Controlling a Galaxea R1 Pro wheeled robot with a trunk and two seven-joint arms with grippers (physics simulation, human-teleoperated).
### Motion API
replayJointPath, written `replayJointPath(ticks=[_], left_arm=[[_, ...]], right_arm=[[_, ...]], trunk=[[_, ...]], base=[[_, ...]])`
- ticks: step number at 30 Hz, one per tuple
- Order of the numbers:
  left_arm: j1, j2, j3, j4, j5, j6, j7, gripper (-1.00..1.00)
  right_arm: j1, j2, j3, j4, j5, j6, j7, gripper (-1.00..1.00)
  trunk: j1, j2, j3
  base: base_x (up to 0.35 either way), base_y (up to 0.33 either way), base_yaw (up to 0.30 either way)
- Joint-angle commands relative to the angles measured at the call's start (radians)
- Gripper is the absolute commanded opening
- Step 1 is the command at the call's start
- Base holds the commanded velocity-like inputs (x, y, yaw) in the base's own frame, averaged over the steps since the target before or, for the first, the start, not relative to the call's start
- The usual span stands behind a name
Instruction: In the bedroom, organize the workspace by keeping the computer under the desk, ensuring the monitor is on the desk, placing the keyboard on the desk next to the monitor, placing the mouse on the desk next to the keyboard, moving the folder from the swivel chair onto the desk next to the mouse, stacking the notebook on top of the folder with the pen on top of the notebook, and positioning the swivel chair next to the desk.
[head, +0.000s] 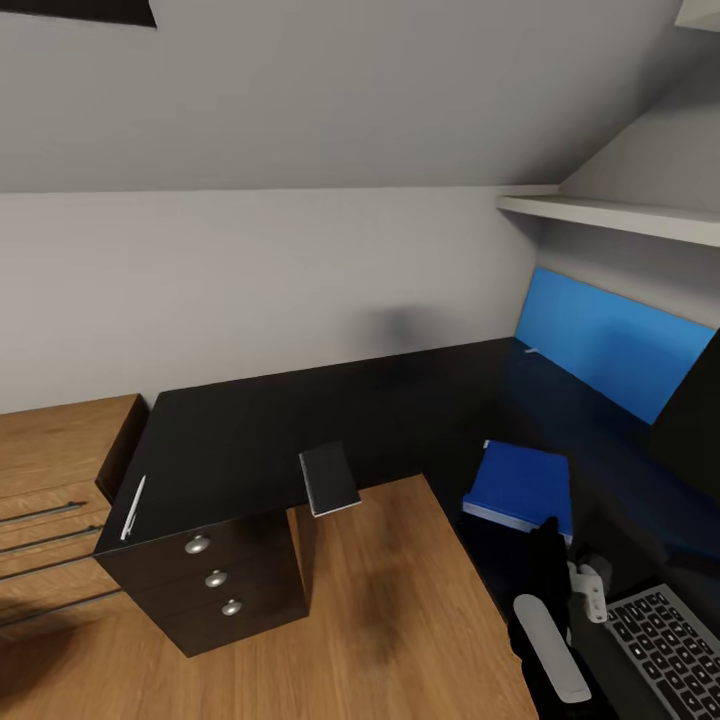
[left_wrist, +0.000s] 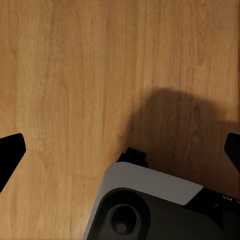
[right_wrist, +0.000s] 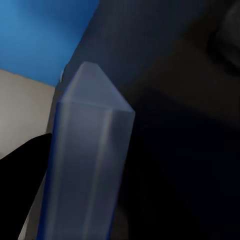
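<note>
Wood is taking up the far left of the head view: a light wooden chest (head: 50, 455) with long bar handles, and a plank floor (head: 400, 620) with visible grain. Next to the chest, the worktop (head: 300, 420), black, glossy and L-shaped, is sitting on a drawer unit (head: 215, 580) with round silver knobs.

The pen (head: 133, 507), a thin pale stick, is lying at the worktop's left edge. It is likely very light and prone to rolling, so a pinch across its middle looks safest. Further right, the notebook (head: 330, 478), thin, dark grey and rectangular, is overhanging the worktop's front edge. It is probably light and fairly stiff, and the jutting end is offering a ready place to grip.

In the left wrist view, the left tool (left_wrist: 120, 150) is hanging spread wide and empty over the floor.

Right of the notebook, the folder (head: 520, 485), flat and bright blue, is lying on the worktop's right wing. It is probably light, smooth and a little flexible, so it is best gripped at an edge. The right tool (head: 552, 550) is sitting at its near edge. In the right wrist view that edge is standing against a dark finger (right_wrist: 25, 190), but I cannot tell whether the tool is gripping it. The monitor (head: 610, 350), a dark shape, and the keyboard (head: 665, 650), grey with pale legends, are sitting furthest right.
</note>
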Motion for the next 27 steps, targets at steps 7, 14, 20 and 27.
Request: replayJointPath(ticks=[7,14,20,27], left_arm=[[-0.001,0.001,-0.008,0.0,0.011,-0.005,0.008,1.0],[-0.001,0.001,-0.008,0.0,0.011,-0.005,0.008,1.0],[-0.001,0.001,-0.008,0.0,0.011,-0.005,0.008,1.0],[-0.001,0.001,-0.008,0.0,0.011,-0.005,0.008,1.0]], right_arm=[[-0.005,-0.003,-0.003,0.008,0.0,-0.001,-0.005,-1.0],[-0.005,-0.004,-0.003,0.009,0.0,-0.001,-0.005,-1.0],[-0.005,-0.004,-0.003,0.009,0.001,0.001,-0.007,-1.0],[-0.005,-0.004,-0.003,0.009,0.001,0.002,-0.025,1.0]], trunk=[[0.0,-0.001,-0.001],[0.0,-0.001,-0.001],[0.0,-0.001,-0.001],[0.0,-0.001,-0.001]], base=[[0.032,-0.013,0.0],[0.096,0.0,0.0],[0.002,0.0,0.0],[0.0,0.0,0.0]])
